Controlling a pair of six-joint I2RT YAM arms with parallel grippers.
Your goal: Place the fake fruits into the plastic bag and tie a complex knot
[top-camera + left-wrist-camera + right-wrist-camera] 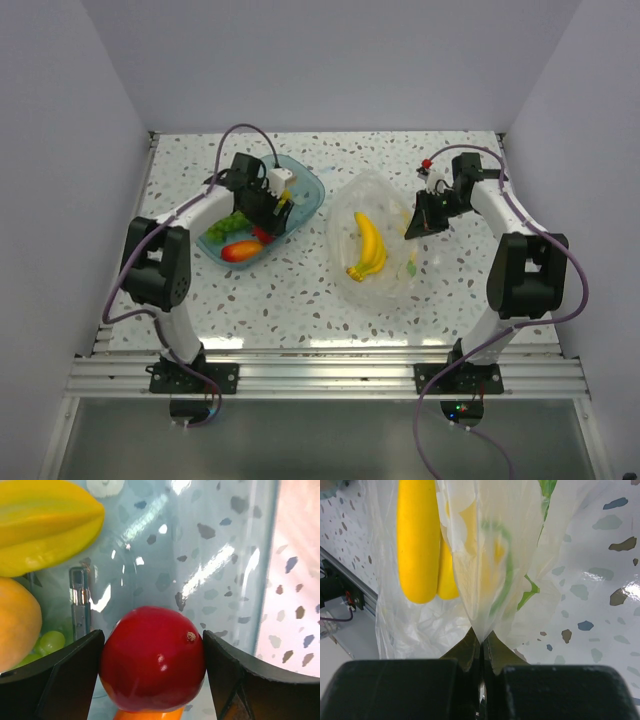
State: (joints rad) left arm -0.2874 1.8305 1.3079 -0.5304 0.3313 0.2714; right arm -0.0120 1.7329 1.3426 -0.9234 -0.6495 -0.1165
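I see the clear, crinkly plastic bag (375, 195) lying open on the surface right of centre, its right edge pinched up, with the yellow banana bunch (369, 246) inside, running far to near. Well to its left lie the green grapes (231, 224) and the orange-red piece (241, 252). Just beside them the glossy red apple (152, 665) is clamped between the left fingers (65, 675).

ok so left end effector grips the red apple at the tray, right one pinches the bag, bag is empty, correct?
No: the plastic bag is not empty, the banana bunch lies inside it, as top external shows. Otherwise right: left end effector grips the red apple at the tray, right end effector pinches the bag.
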